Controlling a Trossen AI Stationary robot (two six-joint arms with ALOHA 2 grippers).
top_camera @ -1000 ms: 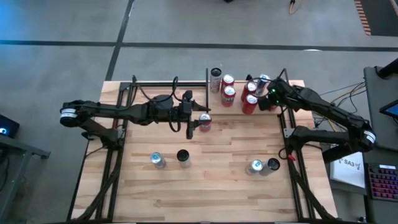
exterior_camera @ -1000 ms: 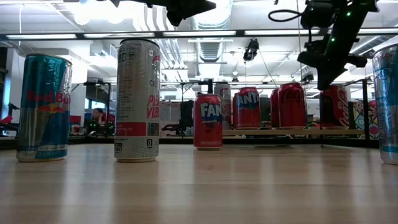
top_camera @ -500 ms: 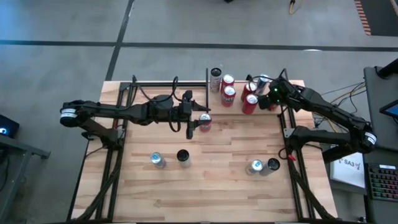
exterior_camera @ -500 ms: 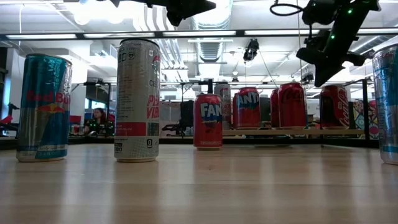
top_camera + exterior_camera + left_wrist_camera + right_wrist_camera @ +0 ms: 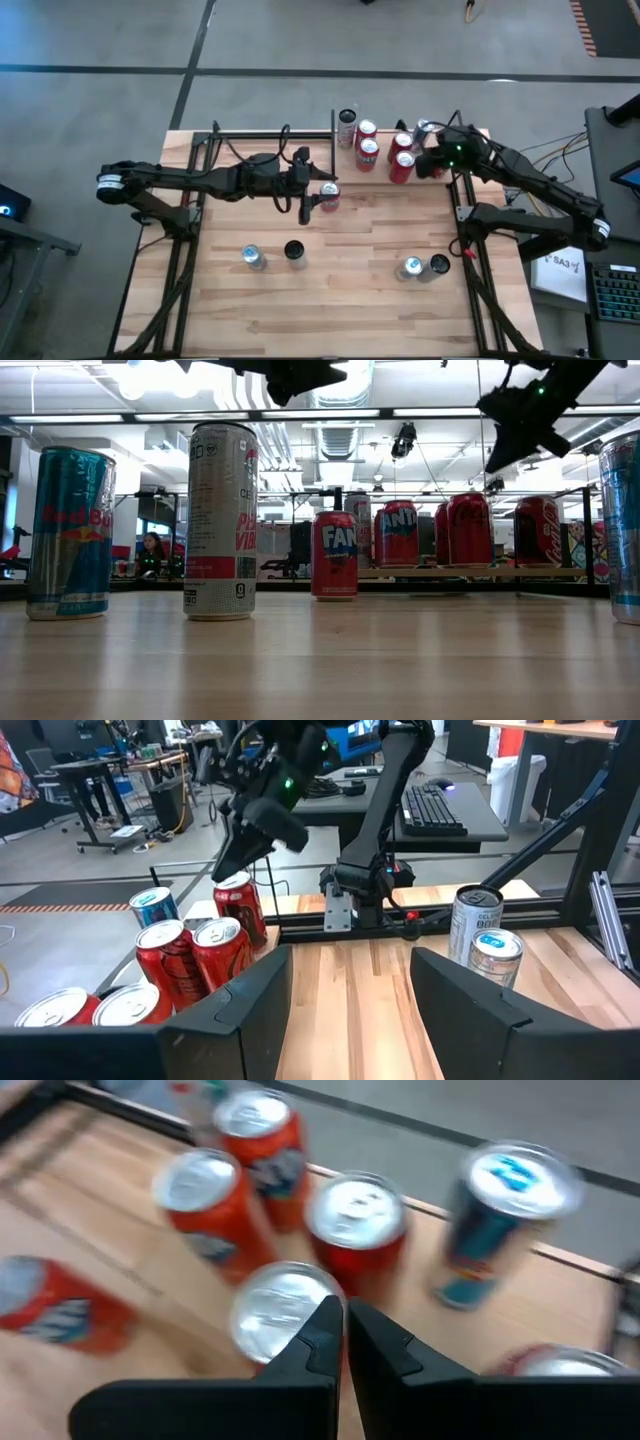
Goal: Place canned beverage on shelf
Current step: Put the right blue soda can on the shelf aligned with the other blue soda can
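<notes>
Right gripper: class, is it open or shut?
Shut. In the right wrist view the right gripper shows its two dark fingers nearly touching, nothing between them, above the cans.

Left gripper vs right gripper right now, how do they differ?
The left gripper is open high above the level of the red can on the bare tabletop; the right gripper is shut, holding nothing. The left sits near the table's middle; the right is raised above the cans on the shelf. Both are dark two-finger grippers.

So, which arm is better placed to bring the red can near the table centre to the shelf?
The left: its open gripper hangs high above the level of the red can. The right gripper is shut, raised over the cans on the shelf.
</notes>
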